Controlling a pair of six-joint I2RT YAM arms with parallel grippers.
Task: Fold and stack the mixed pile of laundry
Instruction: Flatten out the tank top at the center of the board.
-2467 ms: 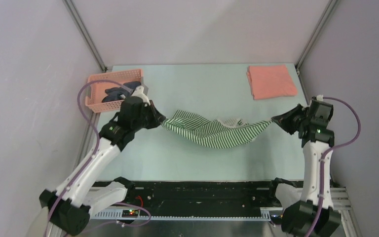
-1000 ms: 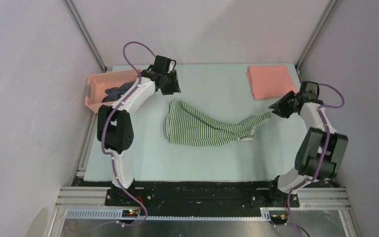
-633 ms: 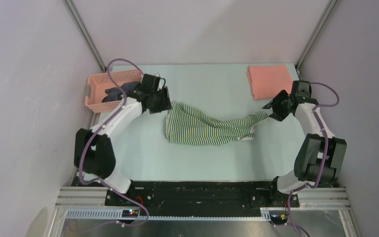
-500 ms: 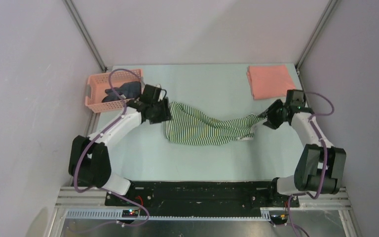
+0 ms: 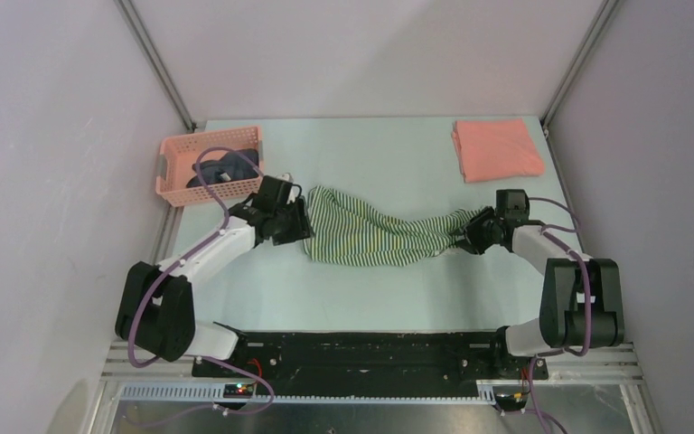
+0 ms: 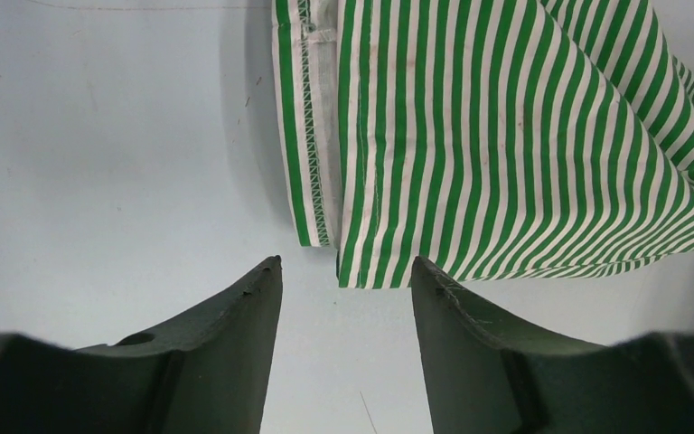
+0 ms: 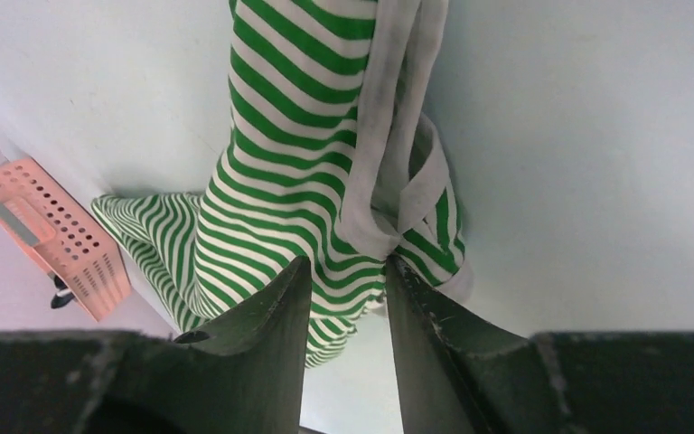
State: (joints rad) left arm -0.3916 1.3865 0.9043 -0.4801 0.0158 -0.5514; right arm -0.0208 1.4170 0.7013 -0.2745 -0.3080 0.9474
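Striped shirt [image 5: 370,237] dropped mid-worktop: left gripper [image 6: 345,262], fingers spread, returns to regrip its hem, right gripper [image 7: 347,259] closing on the fabric, before flattening.

We see a robot lab cell: plain grey walls [image 5: 45,181], aluminium frame posts [image 5: 154,63], a pale table [image 5: 379,158], left arm [image 5: 212,253] and right arm [image 5: 578,298] bolted on a black rail [image 5: 370,357].

A pink perforated plastic basket [image 5: 208,137] is set at about ten o'clock on the pale green tabletop [image 5: 379,158], close to its left edge. A slot handle is cut into its short wall. The tabletop is enclosed by grey walls [image 5: 361,54], with slanted metal struts [image 5: 155,63] at eleven and one o'clock.
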